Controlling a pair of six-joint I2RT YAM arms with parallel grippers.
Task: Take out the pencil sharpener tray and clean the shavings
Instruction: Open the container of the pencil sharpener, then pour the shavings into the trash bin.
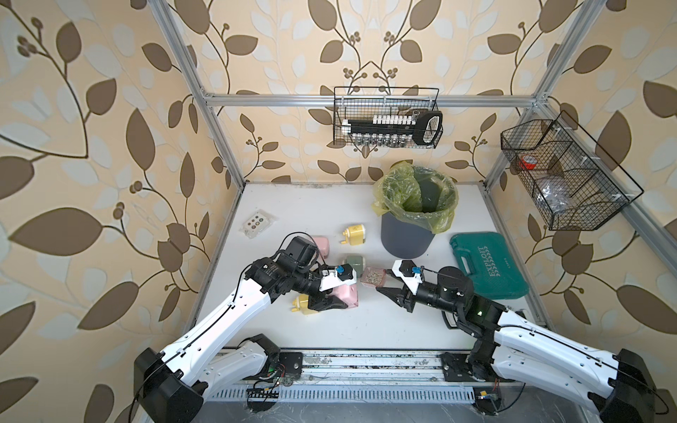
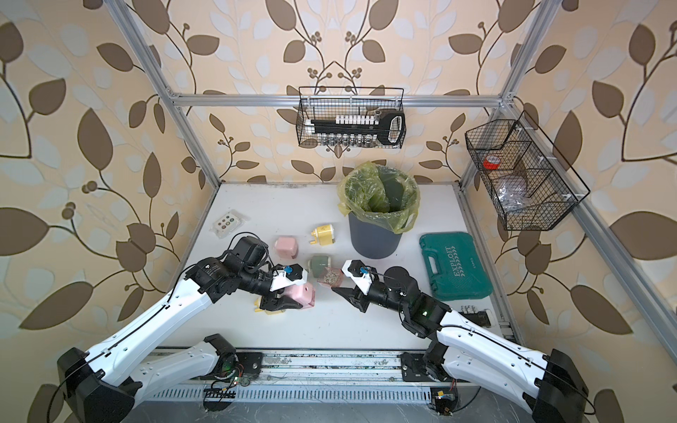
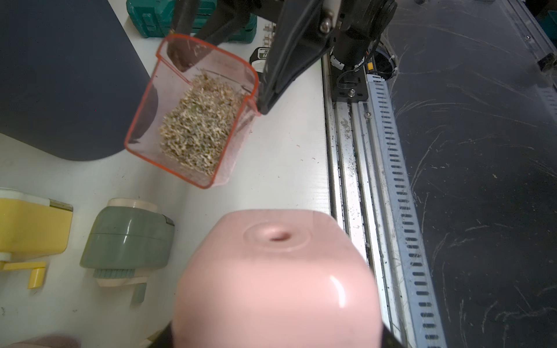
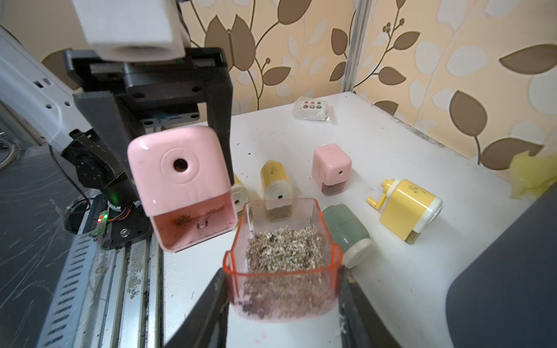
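Plastic tray (image 4: 283, 265): we judge it light, rigid, its shavings (image 4: 283, 248) spillable; hold level by the side walls. Our right gripper (image 4: 281, 275) clamps it; left gripper (image 1: 329, 302) clamps the pink sharpener (image 4: 180, 180).

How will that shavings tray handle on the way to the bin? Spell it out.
The tray looks like thin clear plastic: probably light and fairly stiff. It has no lid, so the loose shavings would likely spill if tilted.

Tray (image 1: 373, 277) between held sharpener (image 1: 346, 296) and case (image 1: 489, 265).
Shavings (image 3: 199, 126) lie in the tray; the bin (image 1: 404, 236) stands behind it on the table (image 1: 329, 205).
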